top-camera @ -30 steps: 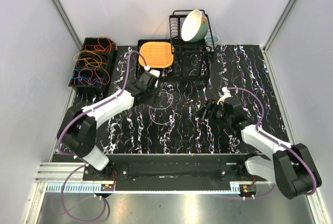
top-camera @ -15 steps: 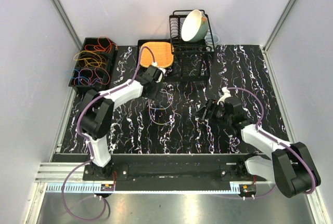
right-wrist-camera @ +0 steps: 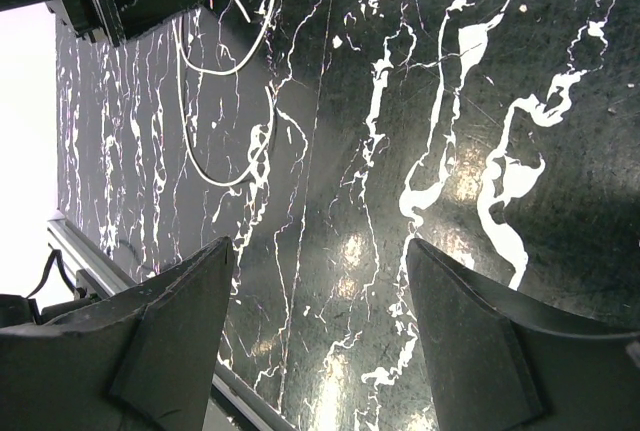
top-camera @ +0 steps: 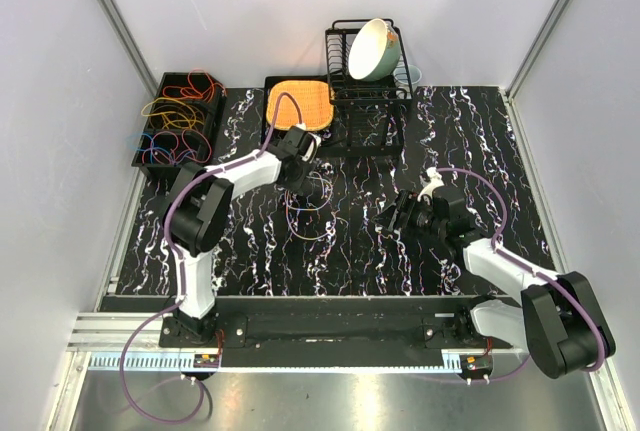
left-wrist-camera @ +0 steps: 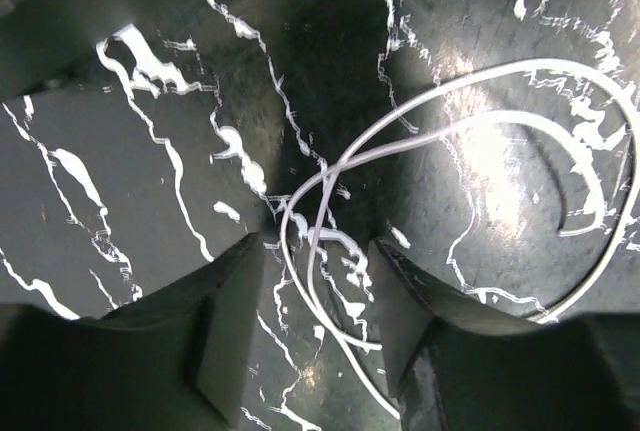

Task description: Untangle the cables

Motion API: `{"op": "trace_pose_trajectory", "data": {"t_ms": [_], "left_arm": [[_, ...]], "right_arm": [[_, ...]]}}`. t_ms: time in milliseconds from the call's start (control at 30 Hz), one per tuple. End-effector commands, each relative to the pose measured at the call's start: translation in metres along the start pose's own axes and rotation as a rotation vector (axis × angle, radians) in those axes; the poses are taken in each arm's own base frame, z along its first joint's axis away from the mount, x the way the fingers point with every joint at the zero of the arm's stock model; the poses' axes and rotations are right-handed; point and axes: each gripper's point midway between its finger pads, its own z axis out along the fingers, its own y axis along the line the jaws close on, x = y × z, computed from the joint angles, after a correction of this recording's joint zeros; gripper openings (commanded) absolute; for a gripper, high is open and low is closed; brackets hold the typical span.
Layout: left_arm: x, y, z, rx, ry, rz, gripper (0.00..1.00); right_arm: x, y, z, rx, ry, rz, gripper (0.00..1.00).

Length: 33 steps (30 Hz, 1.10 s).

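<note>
left end effector (left-wrist-camera: 320, 247) straddles cables (left-wrist-camera: 326, 178) (seemingly ungripped)

Marbled table (top-camera: 480, 151), bowl (top-camera: 370, 49) in dish rack (top-camera: 345, 86), perhaps orange mat (top-camera: 298, 103)

cables (top-camera: 176, 119) in bin (top-camera: 150, 160), far left | bowl (top-camera: 372, 49) in rack (top-camera: 365, 133), far centre | loose cable (left-wrist-camera: 326, 177) on table (top-camera: 480, 151), middle

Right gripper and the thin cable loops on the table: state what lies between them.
Nothing but bare black marbled table lies between the right gripper and the cable loops; the top external view shows that stretch clearly.
</note>
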Motion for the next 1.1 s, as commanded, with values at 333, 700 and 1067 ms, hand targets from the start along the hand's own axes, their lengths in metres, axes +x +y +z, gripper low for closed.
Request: {"op": "trace_pose_trajectory", "data": {"t_ms": [333, 700, 1067], "left_arm": [[-0.036, -0.005, -0.018, 0.055, -0.087, -0.019, 0.00], [-0.099, -0.004, -0.168, 0.081, -0.332, -0.021, 0.00], [-0.105, -0.001, -0.285, 0.089, -0.678, -0.075, 0.00]], "right_arm": [[-0.021, 0.015, 0.002, -0.054, -0.045, -0.020, 0.76], [-0.021, 0.014, 0.001, -0.052, -0.051, -0.016, 0.76], [-0.023, 0.014, -0.002, -0.050, -0.065, -0.009, 0.75]]}}
